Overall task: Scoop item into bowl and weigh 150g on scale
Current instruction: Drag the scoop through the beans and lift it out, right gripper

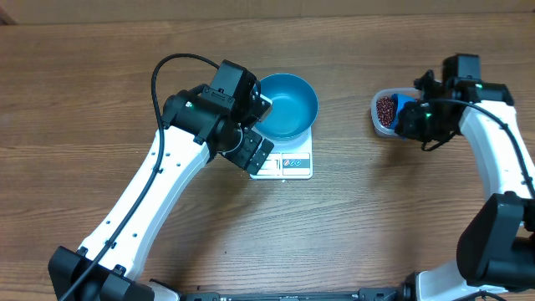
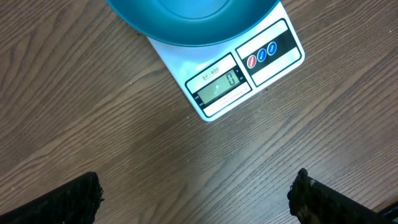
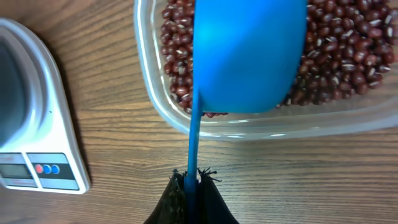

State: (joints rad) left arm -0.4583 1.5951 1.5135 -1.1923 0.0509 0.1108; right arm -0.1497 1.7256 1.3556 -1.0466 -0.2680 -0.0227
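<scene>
The beans [image 3: 348, 62] lie in the tub [image 3: 261, 127], right of the scale [image 1: 288, 165]. The scoop [image 3: 249, 56] is over them, and its handle runs straight back into the right gripper [image 3: 191, 183], which is closed on it. The left wrist view shows the display [image 2: 217, 85], which reads zero. The bowl [image 1: 288, 104] stands on the scale. The left gripper [image 2: 196, 196] is wide open beside the scale, above the desk [image 2: 93, 112].
</scene>
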